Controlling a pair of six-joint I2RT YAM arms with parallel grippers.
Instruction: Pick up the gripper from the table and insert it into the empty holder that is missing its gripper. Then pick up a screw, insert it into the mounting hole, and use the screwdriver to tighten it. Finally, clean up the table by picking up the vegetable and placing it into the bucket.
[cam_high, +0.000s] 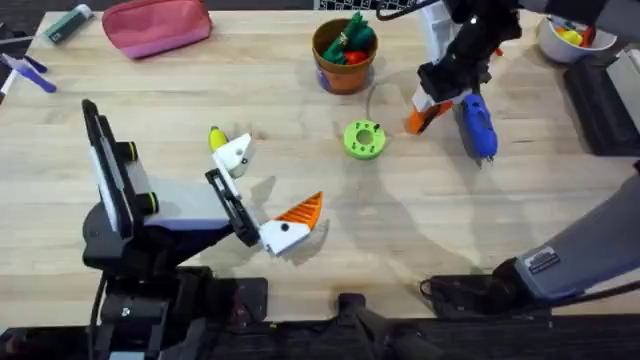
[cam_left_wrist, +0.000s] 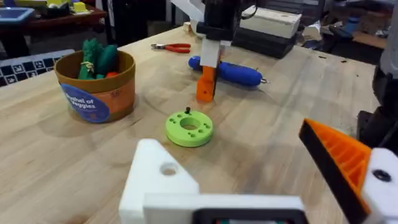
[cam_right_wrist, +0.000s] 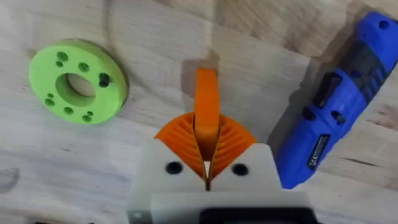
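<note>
Bucket (cam_high: 344, 60) w/ green + red veg inside, white bowl (cam_high: 572, 42) holds yellow bits, your right gripper (cam_right_wrist: 206, 134) pinching the gripper (cam_right_wrist: 206, 109), orange wedge, upright btwn green disc (cam_high: 363, 139) & screwdriver (cam_high: 476, 125), left gripper (cam_high: 262, 192) spread.

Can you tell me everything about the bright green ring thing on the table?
The lime-green flat plastic ring lies flat on the wooden table, just in front of the orange-brown pot and apart from it. It has a big round hole in its middle and several small holes around it. A tiny dark screw stands in one small hole. The right hand, pinching a loose orange tip, hangs beside it without touching.
</note>
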